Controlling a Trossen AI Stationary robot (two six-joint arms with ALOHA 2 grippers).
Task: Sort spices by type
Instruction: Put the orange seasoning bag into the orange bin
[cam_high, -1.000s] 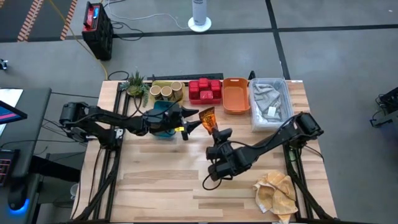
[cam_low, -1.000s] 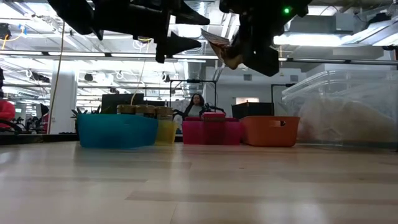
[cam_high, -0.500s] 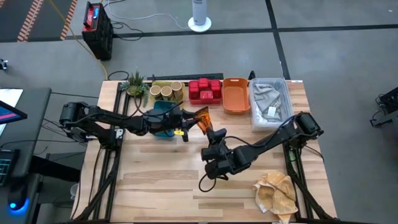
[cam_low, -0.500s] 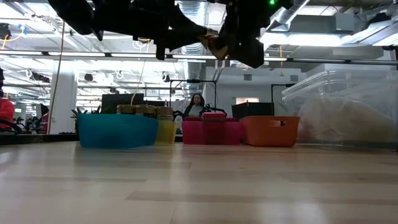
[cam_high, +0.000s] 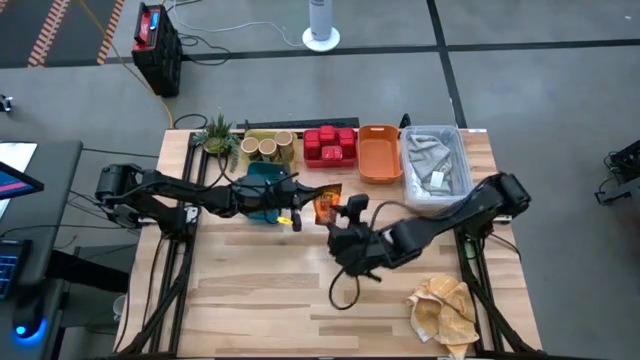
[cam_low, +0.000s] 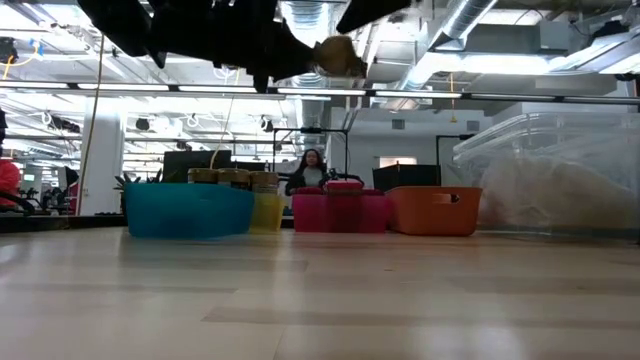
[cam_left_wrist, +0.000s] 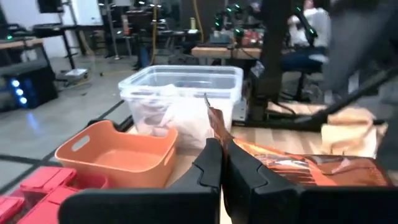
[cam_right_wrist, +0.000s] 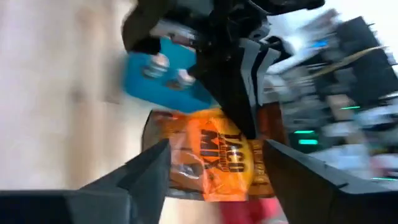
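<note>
- The left gripper (cam_high: 308, 196), above the table's middle, is clamped on one edge of an orange-brown spice packet (cam_high: 327, 205); in the left wrist view its two dark fingers (cam_left_wrist: 208, 168) press together on the packet's thin edge. The right gripper (cam_high: 347, 212) sits just beside the packet with its jaws spread and holds nothing.
- The wooden table (cam_high: 260, 290) carries a row of trays along its far edge, with a clear bin (cam_high: 434, 166) at the right end.
- A teal tray (cam_high: 258, 192) sits under the left arm. Next come a yellow tray of tan jars (cam_high: 264, 147), a red tray of red boxes (cam_high: 330, 144), and an orange tray (cam_high: 379, 155) that looks empty.
- The packet hangs in the air, well above the table in the low view.
- Judgement: this looks like a hand-over. The left grip should stay firm on the thin edge until the right one has the packet. The right arm should line up again and close its jaws on the packet, and the carry to a tray should be slow enough to keep it from swinging.
</note>
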